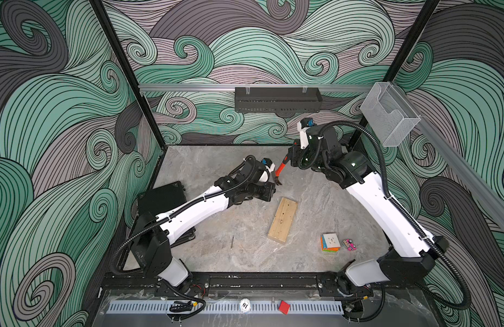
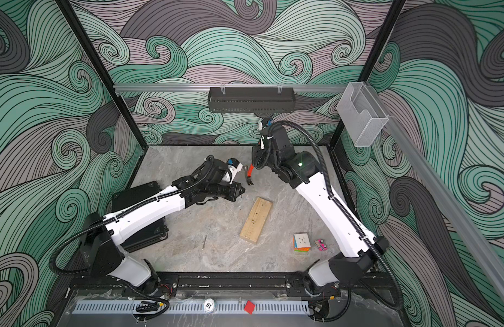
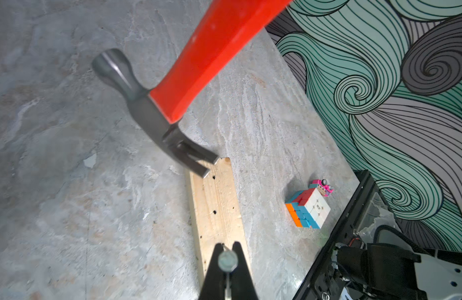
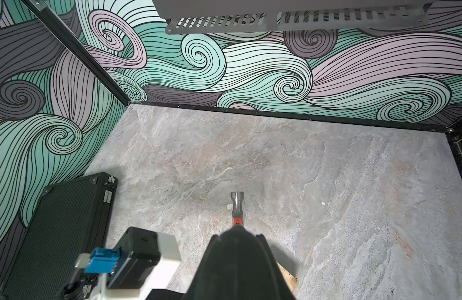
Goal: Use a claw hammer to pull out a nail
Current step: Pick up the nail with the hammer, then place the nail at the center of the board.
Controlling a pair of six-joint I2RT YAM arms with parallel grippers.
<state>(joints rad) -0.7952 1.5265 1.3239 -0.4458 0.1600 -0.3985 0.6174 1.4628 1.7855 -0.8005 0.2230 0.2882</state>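
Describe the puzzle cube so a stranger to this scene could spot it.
Find the grey marbled tabletop, then the pale wooden block near its middle. Between that block and the right arm's base sits the puzzle cube: white-topped, bright-sided, larger than the pink toy beside it.

Cannot see the handle end of the claw hammer inside the right claw, nor its shaft past the left wrist view's edge. The grey piece pinched in the left claw is a nail.
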